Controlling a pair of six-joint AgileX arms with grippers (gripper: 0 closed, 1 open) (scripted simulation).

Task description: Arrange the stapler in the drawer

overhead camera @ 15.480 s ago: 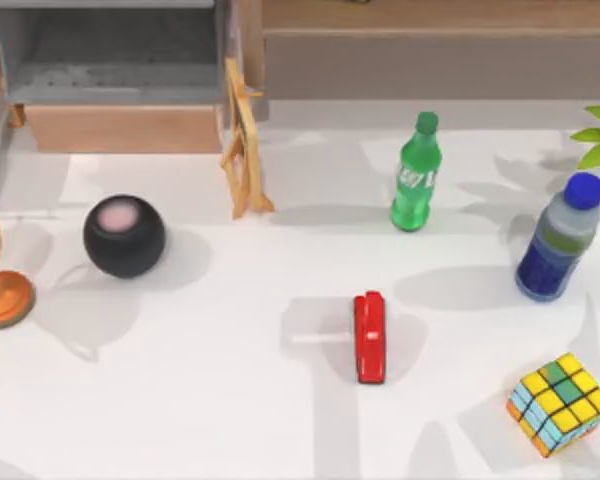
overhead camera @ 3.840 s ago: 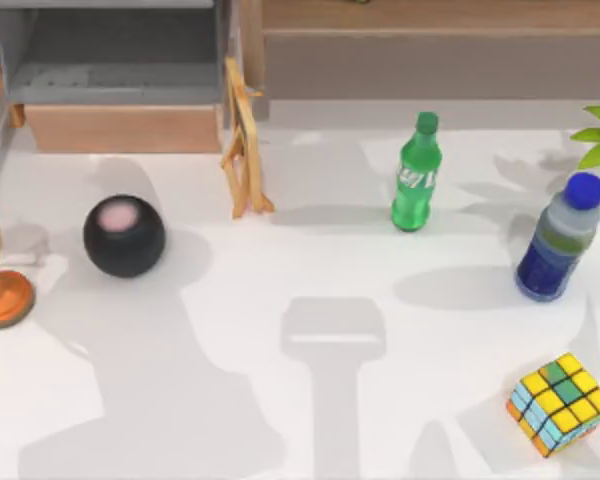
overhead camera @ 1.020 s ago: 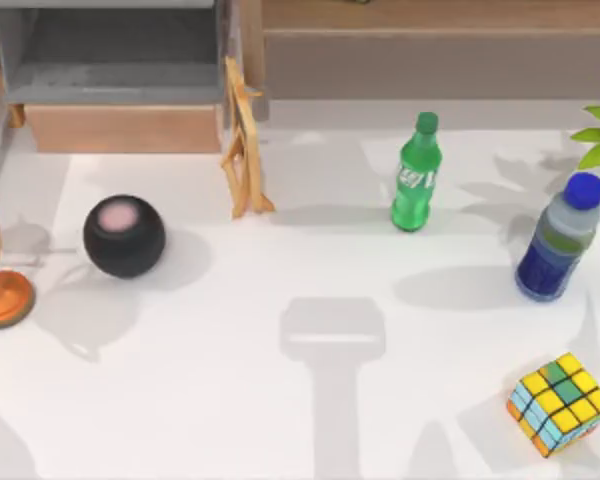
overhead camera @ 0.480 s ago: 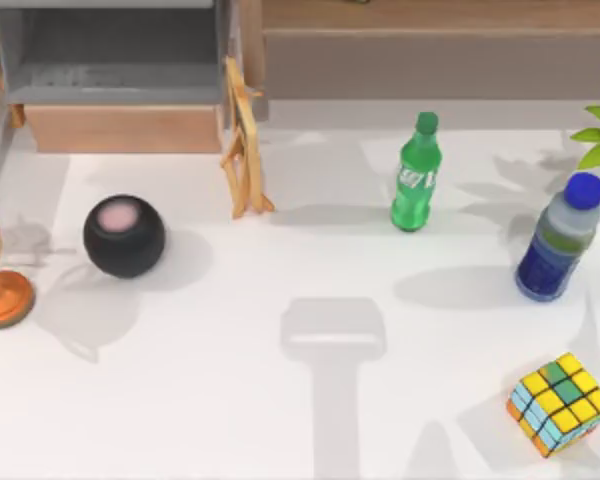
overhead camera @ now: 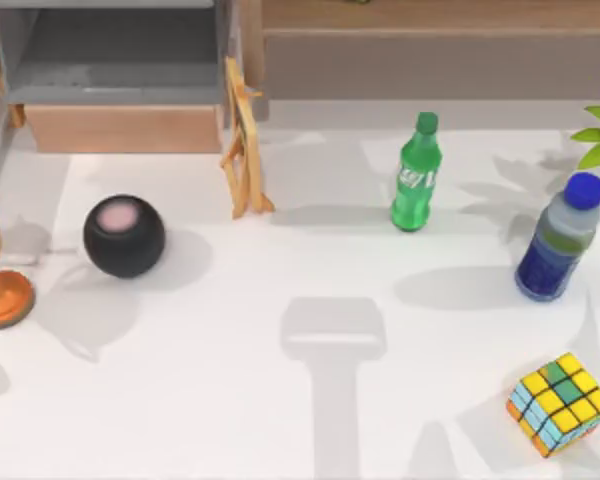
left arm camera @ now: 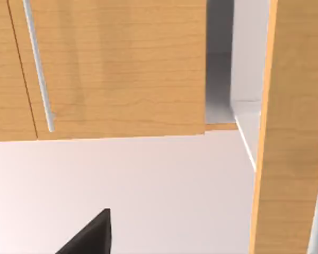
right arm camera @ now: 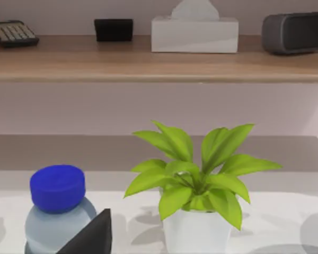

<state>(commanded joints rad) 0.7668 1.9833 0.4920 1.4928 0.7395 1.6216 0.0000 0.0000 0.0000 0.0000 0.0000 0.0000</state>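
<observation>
**Change noted.** The stapler lay near the middle of the worktop 15.5 s ago. That spot is now bare, with only a grey arm-shaped shadow across it. Everything else stands as it did.

**Progress.** The drawer [overhead camera: 120, 128] stands pulled open at the far left corner of the worktop. The part of its floor that can be seen is bare. Where the stapler now lies cannot be told: it may be under the hidden back part of the drawer or in a claw. Judgement: the pick-up is done, placement is unconfirmed, and the arms appear drawn back.

**Claws.** The left claw [left arm camera: 90, 237] appears as a dark wedge before a wooden cabinet front with a metal bar handle [left arm camera: 38, 69]. The right claw [right arm camera: 90, 235] appears likewise, facing the blue-capped bottle [right arm camera: 57, 211] and a potted plant [right arm camera: 193, 185]. For both, the opening and any load cannot be told.

**Materials.**
- Drawer: matte grey walls and floor, light tan wood-grain front panel.
- Worktop [overhead camera: 230, 400]: smooth and white.
- Glossy black ball [overhead camera: 124, 236] with a pink top.
- Green plastic bottle [overhead camera: 416, 172], upright.
- Multicoloured puzzle cube [overhead camera: 560, 403] near the right front corner.
</observation>
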